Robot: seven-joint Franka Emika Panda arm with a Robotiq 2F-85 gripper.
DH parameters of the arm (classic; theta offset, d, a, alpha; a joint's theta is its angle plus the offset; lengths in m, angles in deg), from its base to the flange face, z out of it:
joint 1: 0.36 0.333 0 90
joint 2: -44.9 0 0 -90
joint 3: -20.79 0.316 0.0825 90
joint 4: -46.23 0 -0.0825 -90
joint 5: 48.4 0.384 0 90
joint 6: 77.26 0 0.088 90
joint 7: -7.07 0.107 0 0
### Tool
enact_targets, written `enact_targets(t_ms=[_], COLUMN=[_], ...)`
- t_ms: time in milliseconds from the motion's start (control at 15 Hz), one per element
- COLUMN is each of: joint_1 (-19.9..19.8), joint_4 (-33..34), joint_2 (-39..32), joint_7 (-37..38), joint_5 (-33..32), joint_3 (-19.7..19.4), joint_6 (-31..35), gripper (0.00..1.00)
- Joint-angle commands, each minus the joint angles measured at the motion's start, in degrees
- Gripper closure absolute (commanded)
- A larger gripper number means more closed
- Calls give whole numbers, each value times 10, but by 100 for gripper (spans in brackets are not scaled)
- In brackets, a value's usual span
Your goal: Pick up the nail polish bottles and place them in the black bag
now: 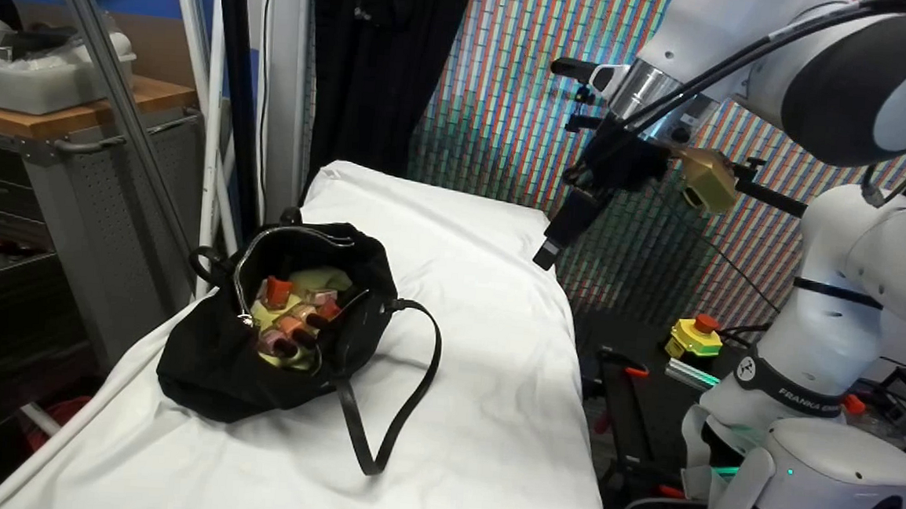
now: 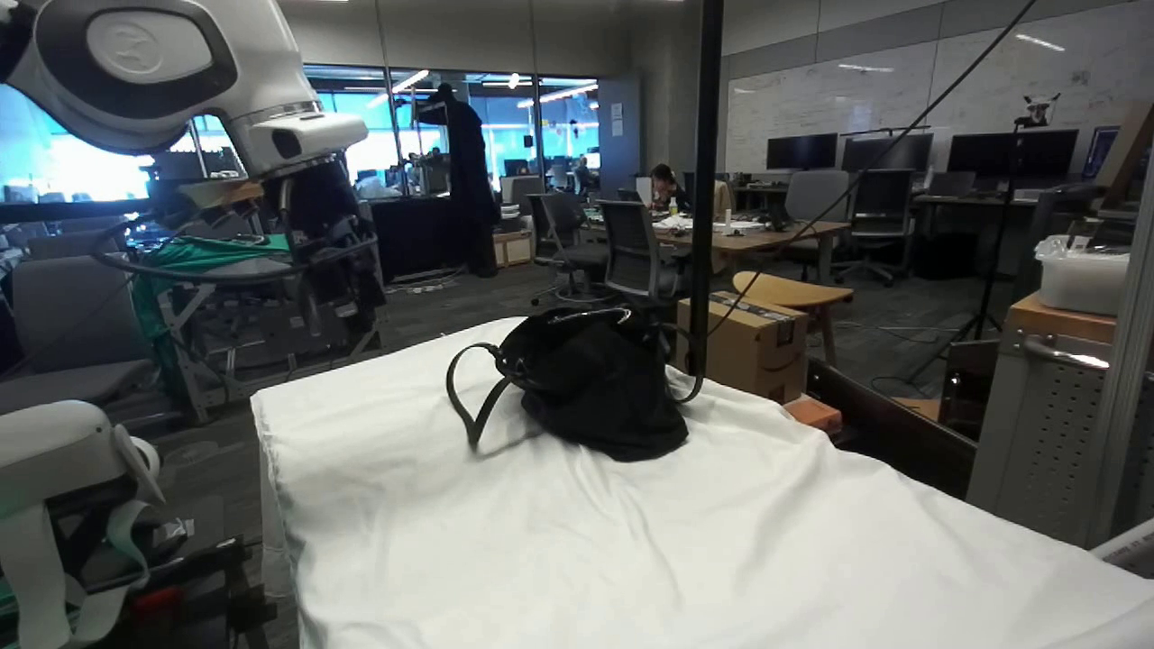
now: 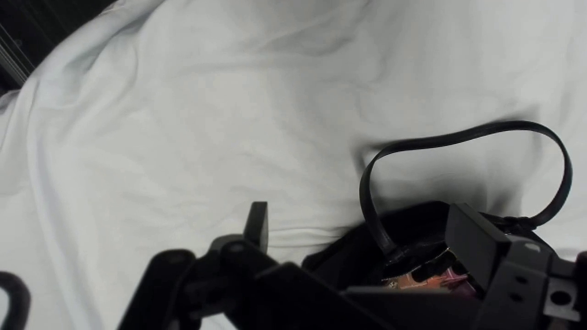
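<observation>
The black bag stands open on the white-covered table, with its yellow-green interior showing. It also shows in an exterior view and low in the wrist view. Several nail polish bottles, with red, orange and pinkish bodies and dark caps, lie inside the bag. Part of them shows in the wrist view, partly hidden by my gripper; the bag wall hides them in an exterior view. My gripper is open, fingers wide apart, with nothing between them. It hangs above the table's edge, apart from the bag.
The bag's strap loops out over the white cloth; it also shows in the wrist view. A dark upright pole stands behind the bag. A grey tool cabinet and a yellow emergency stop flank the table.
</observation>
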Motion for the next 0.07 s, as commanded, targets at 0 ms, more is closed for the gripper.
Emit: enact_targets(t_ms=[0], joint_1=[-18], joint_4=[-4], joint_2=[8], joint_7=[-13], joint_5=[16], joint_3=[18], joint_6=[1], gripper=[0])
